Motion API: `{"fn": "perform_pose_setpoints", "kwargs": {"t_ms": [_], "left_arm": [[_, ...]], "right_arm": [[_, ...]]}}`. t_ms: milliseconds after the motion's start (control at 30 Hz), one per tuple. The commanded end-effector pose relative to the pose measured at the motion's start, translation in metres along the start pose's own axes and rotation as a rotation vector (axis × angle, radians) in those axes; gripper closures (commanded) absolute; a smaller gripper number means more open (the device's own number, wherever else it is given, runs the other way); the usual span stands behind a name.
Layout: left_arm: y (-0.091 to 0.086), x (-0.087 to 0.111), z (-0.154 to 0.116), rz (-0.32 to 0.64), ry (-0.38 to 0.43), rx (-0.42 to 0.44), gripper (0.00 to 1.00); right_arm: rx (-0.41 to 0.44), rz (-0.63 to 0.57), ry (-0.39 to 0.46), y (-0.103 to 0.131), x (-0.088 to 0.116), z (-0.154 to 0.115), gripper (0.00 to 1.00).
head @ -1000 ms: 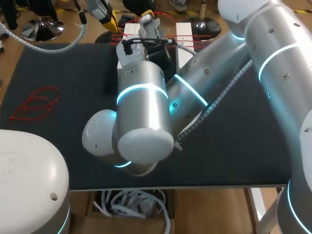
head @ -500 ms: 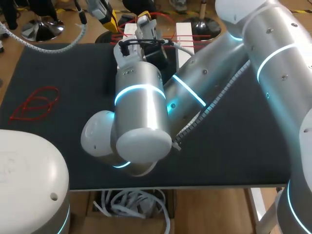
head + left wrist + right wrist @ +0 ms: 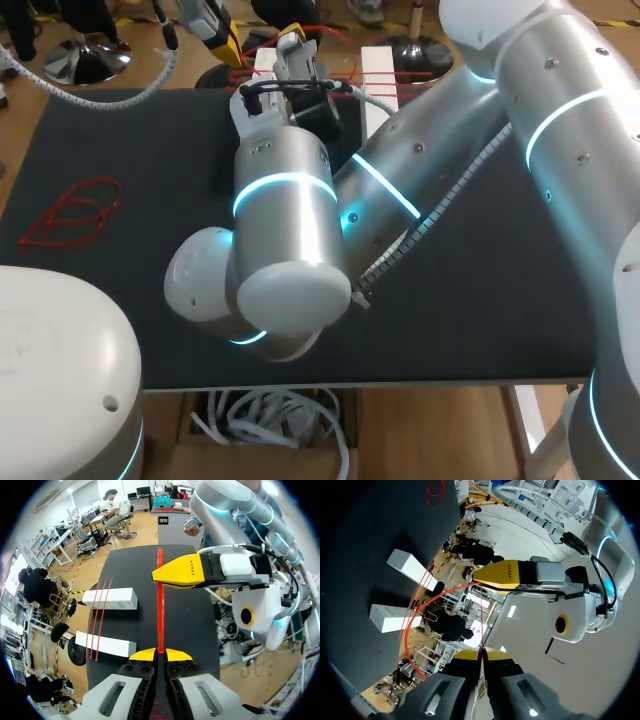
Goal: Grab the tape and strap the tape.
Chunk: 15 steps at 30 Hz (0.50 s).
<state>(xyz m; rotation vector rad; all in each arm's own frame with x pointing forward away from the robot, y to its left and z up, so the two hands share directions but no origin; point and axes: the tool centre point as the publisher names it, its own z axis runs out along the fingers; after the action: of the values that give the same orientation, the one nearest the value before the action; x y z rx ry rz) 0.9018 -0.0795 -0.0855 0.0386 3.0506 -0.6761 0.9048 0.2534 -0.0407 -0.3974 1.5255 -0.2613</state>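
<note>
Left gripper (image 3: 160,653) is pinched narrow on the red tape (image 3: 160,605). Right gripper (image 3: 481,652) is clamped on it further along, and the tape runs between the two above the far table edge. We judge the step to be laying it across the two white blocks (image 3: 110,598), beside the red strands (image 3: 100,612) there: pull taut, lower both ends level, no twist. The blocks straddle the far edge of the mat (image 3: 150,150), floor beyond. Our right arm fills mid-mat. Free room is leftward, by the spare red loops (image 3: 70,212).

White blocks (image 3: 378,72) partly hidden behind right arm (image 3: 290,230), left gripper (image 3: 226,44) cut by upper edge, red strap's (image 3: 160,605) end buried between its fingers (image 3: 145,655).
</note>
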Motion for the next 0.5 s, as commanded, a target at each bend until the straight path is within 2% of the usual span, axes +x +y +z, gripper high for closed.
{"fn": "perform_pose_setpoints", "kwargs": {"t_ms": [33,500], "left_arm": [[0.0,0.001,-0.001,-0.002,0.0,-0.003,1.0],[0.0,0.001,-0.001,-0.002,0.0,-0.003,1.0]], "right_arm": [[-0.004,-0.004,0.0,0.0,-0.002,0.001,1.0],[-0.033,-0.008,0.005,0.016,-0.001,0.0,1.0]]}}
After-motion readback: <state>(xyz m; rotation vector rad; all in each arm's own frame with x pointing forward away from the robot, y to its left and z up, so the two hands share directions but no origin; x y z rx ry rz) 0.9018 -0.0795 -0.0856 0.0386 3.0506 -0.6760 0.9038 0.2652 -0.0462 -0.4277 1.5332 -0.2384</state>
